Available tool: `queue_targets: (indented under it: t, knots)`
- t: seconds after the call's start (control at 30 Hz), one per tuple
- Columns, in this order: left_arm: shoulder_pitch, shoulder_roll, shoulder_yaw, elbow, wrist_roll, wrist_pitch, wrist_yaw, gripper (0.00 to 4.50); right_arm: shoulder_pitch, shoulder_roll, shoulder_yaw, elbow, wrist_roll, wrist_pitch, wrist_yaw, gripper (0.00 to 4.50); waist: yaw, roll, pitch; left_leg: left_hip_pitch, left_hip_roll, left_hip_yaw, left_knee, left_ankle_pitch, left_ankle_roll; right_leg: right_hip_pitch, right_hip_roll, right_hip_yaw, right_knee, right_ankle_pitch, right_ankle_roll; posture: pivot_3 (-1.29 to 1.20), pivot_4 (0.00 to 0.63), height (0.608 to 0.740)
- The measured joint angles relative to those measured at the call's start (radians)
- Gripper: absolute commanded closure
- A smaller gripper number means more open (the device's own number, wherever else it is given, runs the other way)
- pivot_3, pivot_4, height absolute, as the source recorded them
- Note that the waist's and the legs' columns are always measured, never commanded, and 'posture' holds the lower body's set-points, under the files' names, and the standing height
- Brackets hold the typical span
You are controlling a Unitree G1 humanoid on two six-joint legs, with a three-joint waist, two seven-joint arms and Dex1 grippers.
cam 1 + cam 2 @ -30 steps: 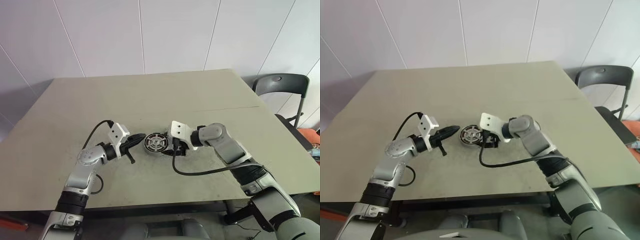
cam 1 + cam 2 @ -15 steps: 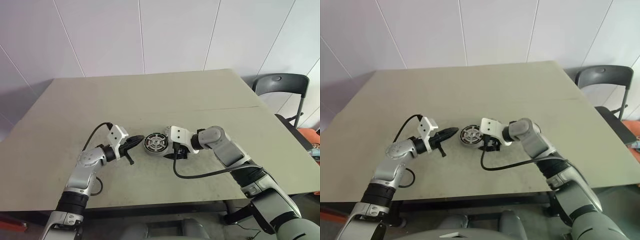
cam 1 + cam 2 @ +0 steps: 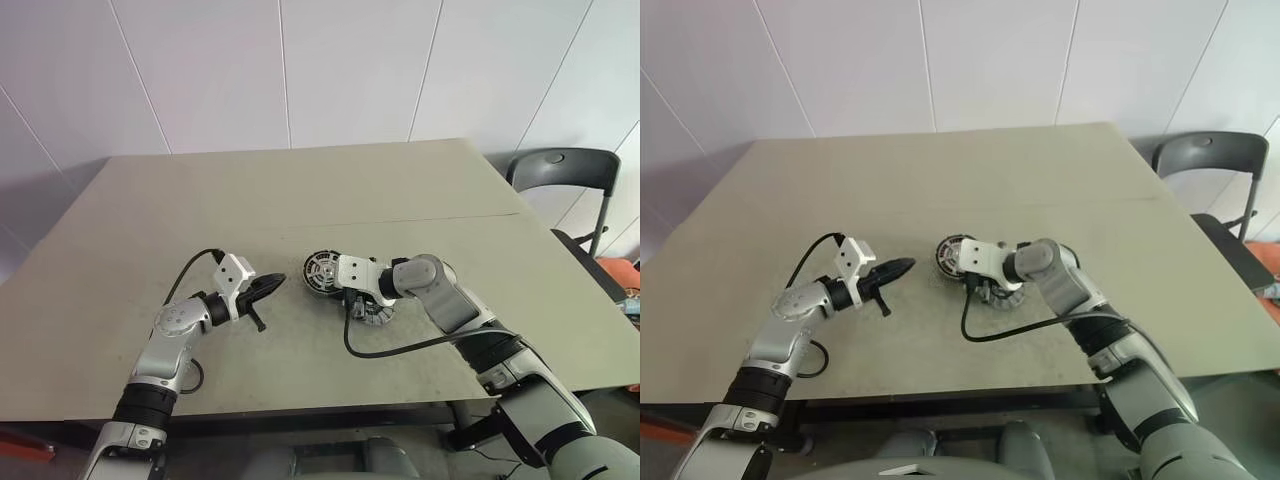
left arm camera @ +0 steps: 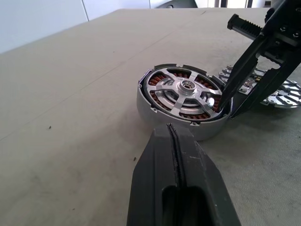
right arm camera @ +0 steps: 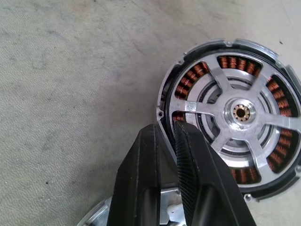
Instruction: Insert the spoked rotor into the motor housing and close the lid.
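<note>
The motor housing (image 3: 322, 272) lies mid-table, a round case with copper windings (image 5: 188, 80) inside. The spoked rotor (image 5: 241, 113) sits in it, silver spokes and hub over the windings. My right gripper (image 5: 170, 123) is shut on the housing's rim, one finger inside and one outside; the left wrist view shows this grip (image 4: 223, 106) too. The grey ribbed lid (image 3: 375, 310) lies flat on the table beside the housing, under my right wrist. My left gripper (image 3: 272, 282) is shut on nothing, its tip (image 4: 173, 134) a short way from the housing.
The grey table (image 3: 420, 190) stretches wide behind and to both sides. A black cable (image 3: 400, 345) loops from my right wrist over the table's near part. A dark chair (image 3: 565, 170) stands past the table's right edge.
My right gripper has shut on the housing's rim. The housing has shifted a little right and away, and the lid now shows beside it. My left gripper has stayed shut.
</note>
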Motion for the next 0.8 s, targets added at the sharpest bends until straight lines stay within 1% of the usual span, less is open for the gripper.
queue_targets:
  t: [0.1, 0.2, 0.63, 0.73, 0.77, 0.8]
  knots:
    - [0.000, 0.000, 0.000, 0.003, 0.001, -0.009, 0.000, 4.50, 0.001, 0.000, 0.000, -0.015, 0.003, 0.015, 0.006, 3.90, -0.001, 0.000, 0.000, 0.000, 0.000, 0.000, 0.000, 0.000, 0.000, 0.000, 0.000, 0.000, 0.000, 0.000, 0.000, 0.00, 0.000, 0.740]
    - [0.000, 0.000, 0.000, 0.004, 0.001, -0.010, 0.000, 4.50, 0.002, 0.002, 0.000, -0.036, 0.005, 0.022, 0.019, 4.48, 0.000, 0.000, 0.000, 0.000, 0.000, 0.000, 0.000, 0.000, 0.000, 0.000, 0.000, 0.000, 0.000, 0.000, 0.000, 0.00, 0.000, 0.740]
    - [0.000, 0.001, 0.000, 0.004, 0.002, -0.012, 0.001, 4.50, 0.010, 0.009, -0.002, -0.067, 0.015, 0.046, 0.037, 4.48, -0.001, 0.000, 0.000, 0.000, 0.000, 0.000, 0.000, 0.000, 0.000, 0.000, 0.000, 0.000, 0.000, 0.000, 0.000, 0.00, 0.000, 0.740]
    - [0.000, 0.001, 0.000, 0.005, 0.002, -0.012, 0.001, 4.50, 0.010, 0.024, -0.007, -0.101, 0.036, 0.062, 0.038, 3.91, -0.001, 0.000, 0.000, 0.000, 0.000, 0.000, 0.000, 0.000, 0.000, 0.000, 0.000, 0.000, 0.001, 0.000, 0.000, 0.00, 0.000, 0.740]
    - [0.000, 0.001, 0.000, 0.005, 0.003, -0.012, 0.002, 4.50, 0.010, 0.025, -0.007, -0.115, 0.043, 0.066, 0.038, 3.63, 0.000, 0.000, 0.000, 0.000, 0.000, 0.000, 0.000, 0.000, 0.000, 0.000, 0.000, 0.000, 0.001, 0.000, 0.000, 0.00, 0.000, 0.740]
    - [0.000, 0.001, 0.000, 0.005, 0.003, -0.012, 0.002, 4.50, 0.009, 0.027, -0.007, -0.122, 0.045, 0.069, 0.037, 3.24, 0.000, 0.000, 0.000, 0.000, 0.000, 0.000, 0.000, 0.000, 0.000, 0.000, 0.000, 0.000, 0.000, 0.000, 0.000, 0.00, 0.000, 0.740]
